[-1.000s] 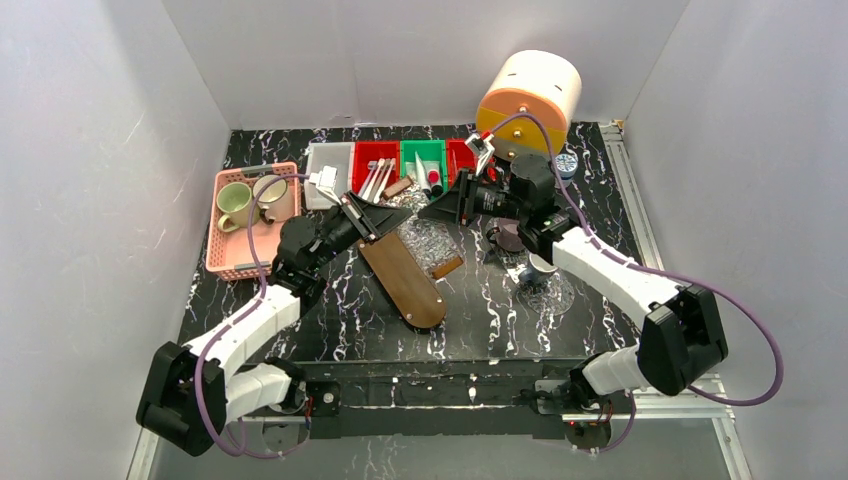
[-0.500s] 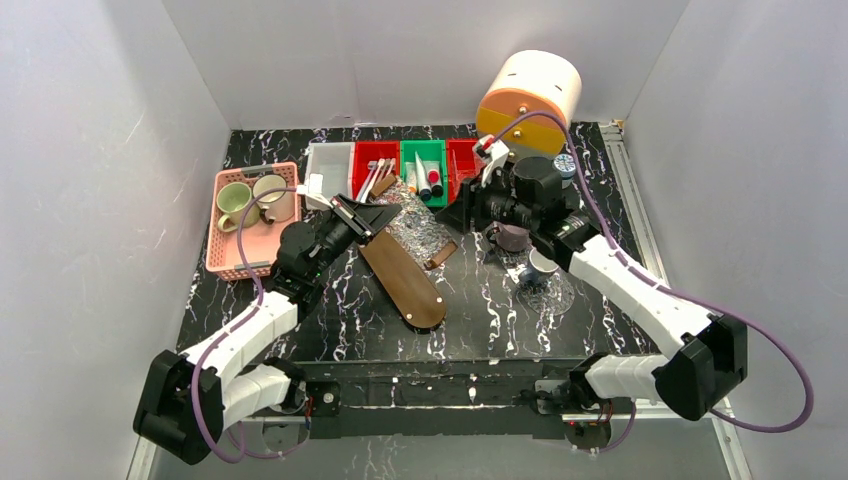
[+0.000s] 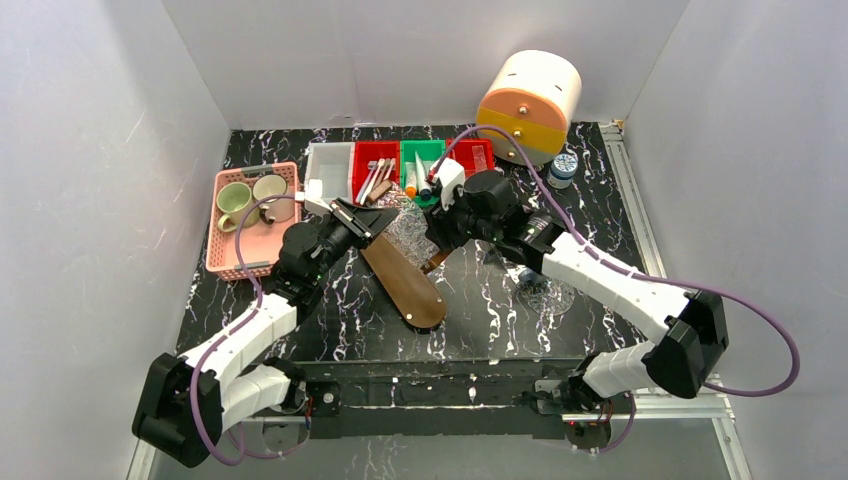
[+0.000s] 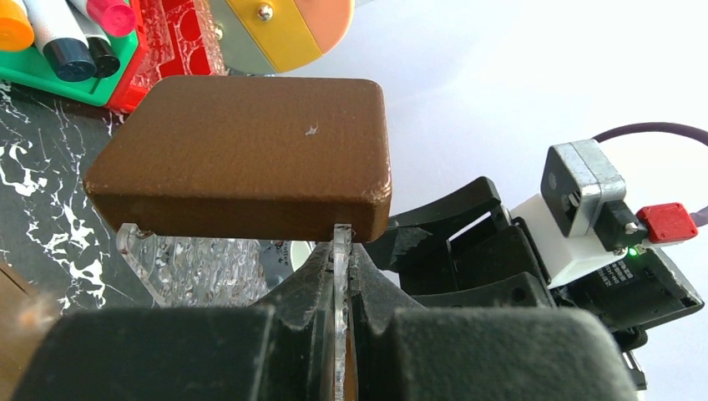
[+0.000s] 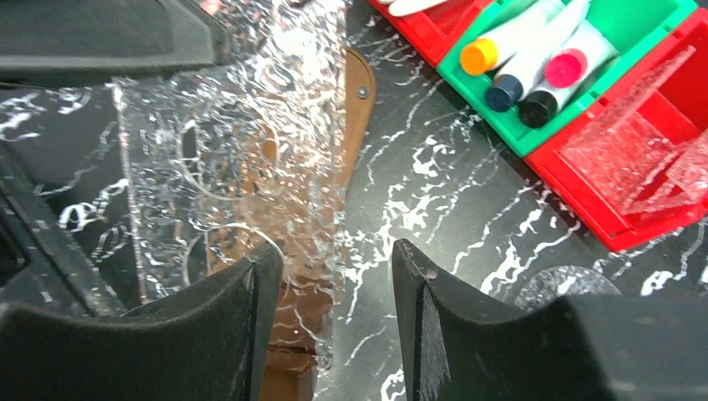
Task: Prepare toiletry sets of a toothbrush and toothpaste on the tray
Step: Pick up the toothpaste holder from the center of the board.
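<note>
Left jaws pinching clear tray edge, right jaws spread above it, tubes in green bin

White-shelled left arm and right arm have black joints and purple cables; left end effector and right end effector are black.

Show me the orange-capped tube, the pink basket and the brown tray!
orange-capped tube point(image 5: 511, 37), right wrist view, white body.
pink basket point(image 3: 232, 256), top view, bare floor.
brown tray point(image 3: 408, 282), top view, middle.
</note>
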`<move>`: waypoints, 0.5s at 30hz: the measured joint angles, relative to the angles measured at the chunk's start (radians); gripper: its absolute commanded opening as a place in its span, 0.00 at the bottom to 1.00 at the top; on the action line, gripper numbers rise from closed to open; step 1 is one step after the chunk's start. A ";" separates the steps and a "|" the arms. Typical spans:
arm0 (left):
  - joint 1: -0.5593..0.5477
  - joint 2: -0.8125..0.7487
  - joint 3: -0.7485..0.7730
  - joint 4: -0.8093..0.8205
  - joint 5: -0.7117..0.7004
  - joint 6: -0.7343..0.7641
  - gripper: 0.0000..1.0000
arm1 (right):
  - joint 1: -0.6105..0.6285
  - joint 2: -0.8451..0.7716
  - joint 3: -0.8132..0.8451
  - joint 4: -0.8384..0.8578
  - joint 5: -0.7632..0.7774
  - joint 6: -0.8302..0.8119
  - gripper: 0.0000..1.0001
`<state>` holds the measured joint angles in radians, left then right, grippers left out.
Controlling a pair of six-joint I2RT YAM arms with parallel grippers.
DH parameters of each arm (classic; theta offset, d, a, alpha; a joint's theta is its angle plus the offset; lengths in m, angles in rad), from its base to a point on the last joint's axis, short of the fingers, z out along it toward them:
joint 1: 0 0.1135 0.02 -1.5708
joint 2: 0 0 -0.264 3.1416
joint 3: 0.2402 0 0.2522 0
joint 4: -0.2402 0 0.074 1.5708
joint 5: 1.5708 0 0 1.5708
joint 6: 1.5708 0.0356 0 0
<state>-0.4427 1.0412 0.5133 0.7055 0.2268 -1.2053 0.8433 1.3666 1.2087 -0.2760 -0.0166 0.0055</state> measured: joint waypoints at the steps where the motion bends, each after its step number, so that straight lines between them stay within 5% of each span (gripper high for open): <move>1: 0.000 -0.002 0.000 -0.002 -0.002 0.000 0.00 | 0.004 0.004 0.000 -0.006 0.015 -0.011 0.58; 15: 0.000 -0.002 0.000 -0.034 -0.017 0.001 0.00 | 0.056 0.074 0.027 -0.013 0.123 -0.096 0.49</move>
<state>-0.4423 1.0393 0.5129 0.6712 0.2100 -1.2045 0.8989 1.4410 1.2362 -0.2886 0.1066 -0.0902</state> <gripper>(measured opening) 0.043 0.529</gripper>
